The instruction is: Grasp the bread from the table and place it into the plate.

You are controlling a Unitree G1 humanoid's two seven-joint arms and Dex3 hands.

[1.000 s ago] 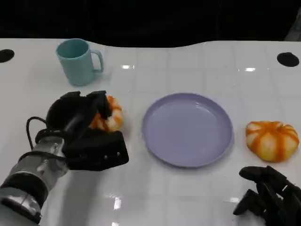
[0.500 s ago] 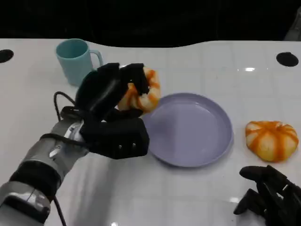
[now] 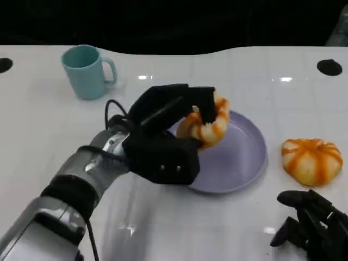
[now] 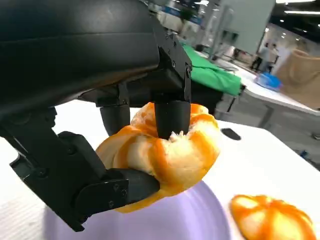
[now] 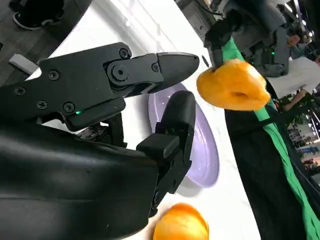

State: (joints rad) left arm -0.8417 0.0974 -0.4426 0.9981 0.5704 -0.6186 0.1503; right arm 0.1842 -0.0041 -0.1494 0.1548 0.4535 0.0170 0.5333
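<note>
My left hand (image 3: 163,136) grips an orange-and-white striped bread (image 3: 207,124) and holds it in the air above the left part of the lilac plate (image 3: 244,157). In the left wrist view the black fingers (image 4: 170,117) press into the bread (image 4: 170,150), with the plate (image 4: 165,220) below it. The right wrist view shows the held bread (image 5: 232,86) hanging over the plate (image 5: 205,150). My right hand (image 3: 312,225) hovers above the table at the lower right, fingers apart and holding nothing.
A second striped bread (image 3: 311,160) lies on the table right of the plate, just beyond my right hand. A teal mug (image 3: 84,70) stands at the far left. Black round marks (image 3: 329,67) sit at the table's far corners.
My left hand has lifted the bread off the table and carried it rightward, from beside the mug to above the plate. The right hand has stayed still.
</note>
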